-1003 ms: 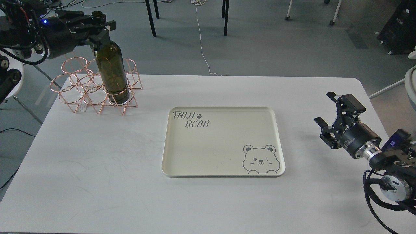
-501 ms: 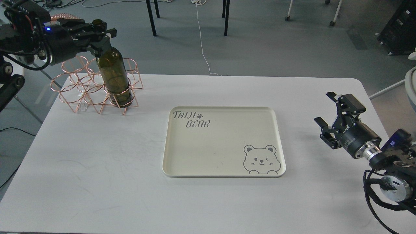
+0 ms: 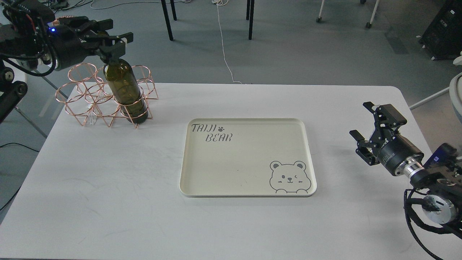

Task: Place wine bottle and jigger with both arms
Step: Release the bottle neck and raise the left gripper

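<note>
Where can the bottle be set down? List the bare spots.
The cream tray is bare, as is the table left of and in front of it. The far-left corner is crowded: copper rack, wine bottle, left gripper.

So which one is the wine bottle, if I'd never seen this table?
Find the white table, then its far left corner, where a copper wire rack of rings stands. The wine bottle rises from a front ring: dark olive glass, the only tall solid thing there.

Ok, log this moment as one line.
left gripper: on wine bottle neck | bottle: standing in copper wire rack | right gripper: open, idle | tray: bare | jigger: unseen
</note>
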### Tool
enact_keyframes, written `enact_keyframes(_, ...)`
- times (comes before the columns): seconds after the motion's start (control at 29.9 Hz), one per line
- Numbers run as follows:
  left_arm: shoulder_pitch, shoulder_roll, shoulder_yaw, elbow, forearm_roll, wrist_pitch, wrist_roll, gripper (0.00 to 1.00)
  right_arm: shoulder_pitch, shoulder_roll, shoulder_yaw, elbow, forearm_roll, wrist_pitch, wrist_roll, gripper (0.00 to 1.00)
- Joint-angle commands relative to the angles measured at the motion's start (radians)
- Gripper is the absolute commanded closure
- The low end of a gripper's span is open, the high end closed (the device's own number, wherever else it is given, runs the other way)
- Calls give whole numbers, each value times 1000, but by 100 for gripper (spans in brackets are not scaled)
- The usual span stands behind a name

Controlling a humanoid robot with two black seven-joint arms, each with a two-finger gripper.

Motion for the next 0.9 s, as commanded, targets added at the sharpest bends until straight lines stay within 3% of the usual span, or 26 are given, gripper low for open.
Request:
enact_keyframes(0.0,19,9,-6,-9,-10,-2,0,3,0,-1,0,0,0,0,0,1)
enact_keyframes(0.3,34,84,-14,-85,-125,-10,0,2,0,0,3,2,0,0,0,1)
enact_keyframes(0.53,108,150,-79,-182,-407,-29,0,2,0,11,46,3,1,1,0,1)
enact_keyframes(0.7,226,155,-153,-269,-691,-56,0,2,2,35,57,2,3,1,0,1)
enact_keyframes(0.87,422,94,-283,-398,-1036,-56,0,2,2,45,63,3,3,1,0,1)
